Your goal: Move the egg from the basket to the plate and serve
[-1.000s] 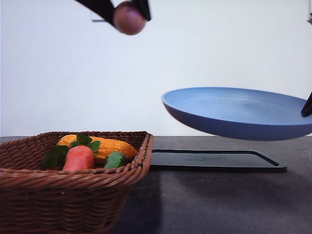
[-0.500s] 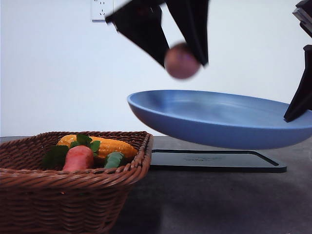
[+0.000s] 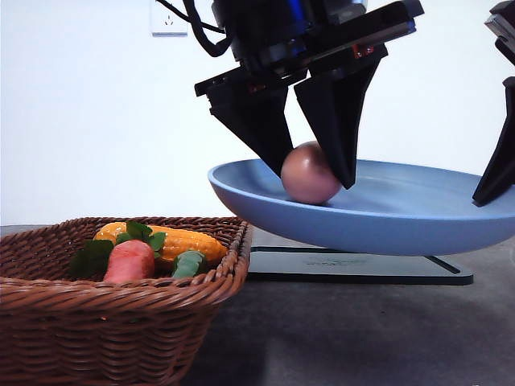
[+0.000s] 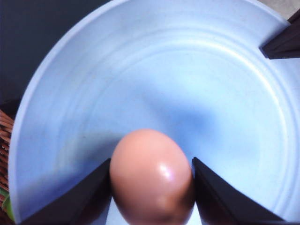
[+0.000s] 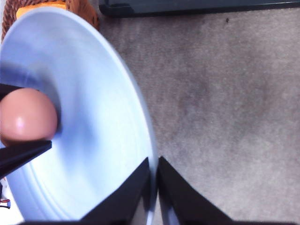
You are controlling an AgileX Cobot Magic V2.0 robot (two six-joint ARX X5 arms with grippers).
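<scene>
The pinkish-brown egg sits between the black fingers of my left gripper, which is shut on it. The egg's underside rests on or just above the blue plate. In the left wrist view the egg is flanked by both fingers over the plate. My right gripper is shut on the plate's rim and holds the plate in the air, tilted slightly, above the black tray. The woven basket stands at the front left.
In the basket lie a carrot, a corn cob and a green vegetable. A flat black tray lies on the dark table under the plate. A white wall with a socket is behind.
My left gripper has come down and to the right with the egg, from high above the basket to the plate's surface. The plate shifted left earlier and now holds still.
</scene>
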